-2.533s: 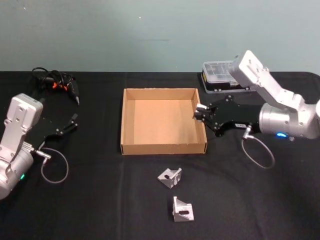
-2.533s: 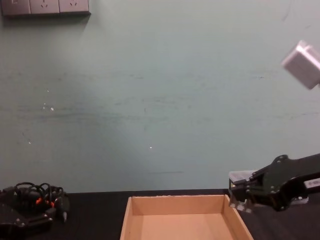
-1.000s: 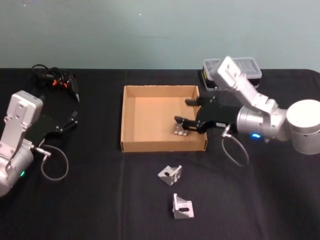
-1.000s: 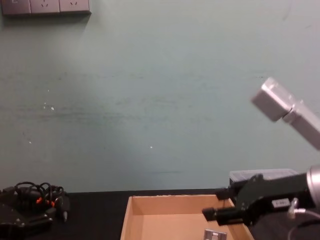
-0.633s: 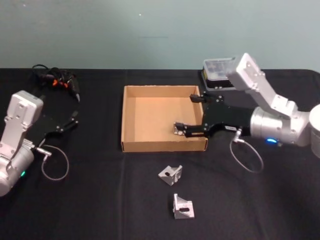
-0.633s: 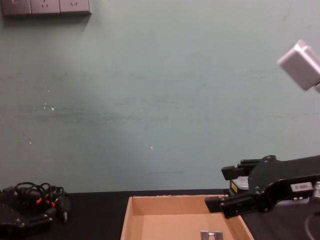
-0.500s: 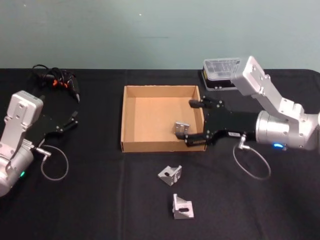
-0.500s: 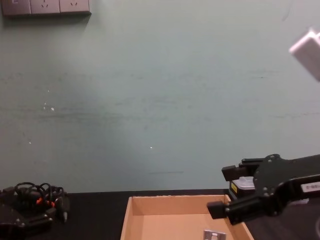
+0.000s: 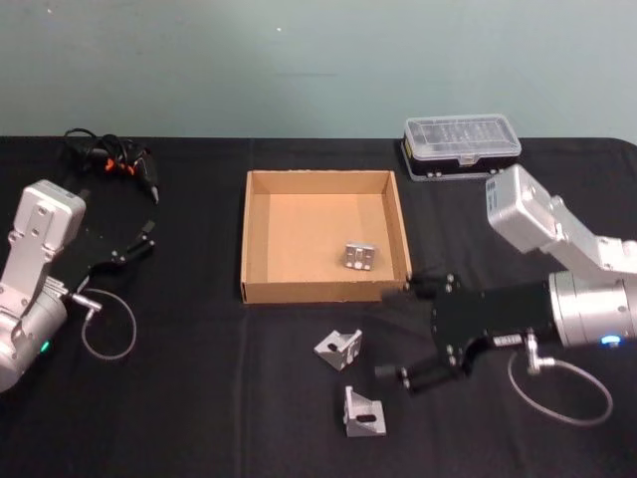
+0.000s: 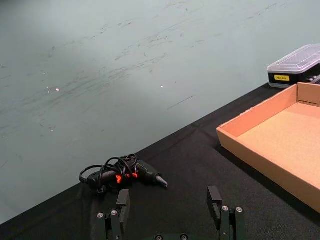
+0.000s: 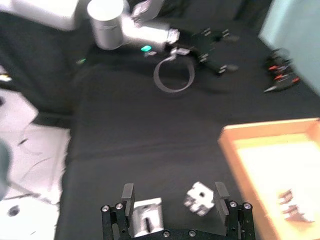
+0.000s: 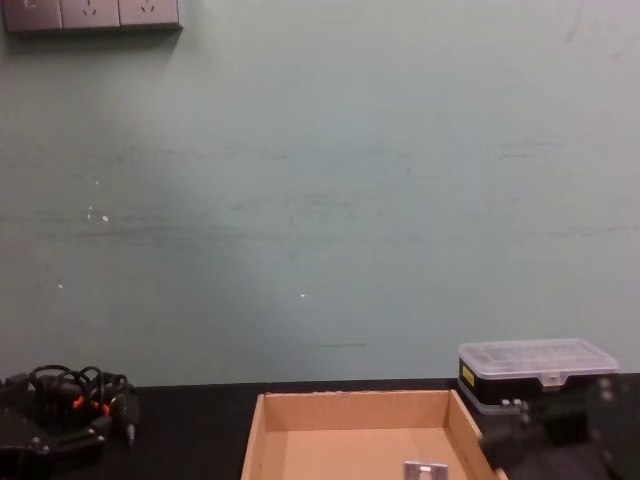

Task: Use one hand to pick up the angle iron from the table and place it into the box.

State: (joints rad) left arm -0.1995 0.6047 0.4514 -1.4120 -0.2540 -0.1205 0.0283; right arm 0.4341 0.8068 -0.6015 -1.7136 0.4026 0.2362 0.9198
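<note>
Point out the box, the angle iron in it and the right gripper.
box (image 9: 323, 292): head view, near wall.
angle iron (image 9: 359, 256): head view, top face.
right gripper (image 9: 390, 332): head view, midway between open fingertips.

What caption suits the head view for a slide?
One angle iron lies in the box; the open right gripper hangs near two more on the table.

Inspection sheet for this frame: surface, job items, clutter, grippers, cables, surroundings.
Surface: table, matte black.
Job's things: box holds one angle iron; second iron and third iron lie on the table in front.
Clutter: plastic case behind the box; corded tool far left.
Grippers: right gripper open, right of the loose irons; left gripper open, parked left.
Cables: left wrist loop; right wrist loop.
Surroundings: teal wall, sockets.
</note>
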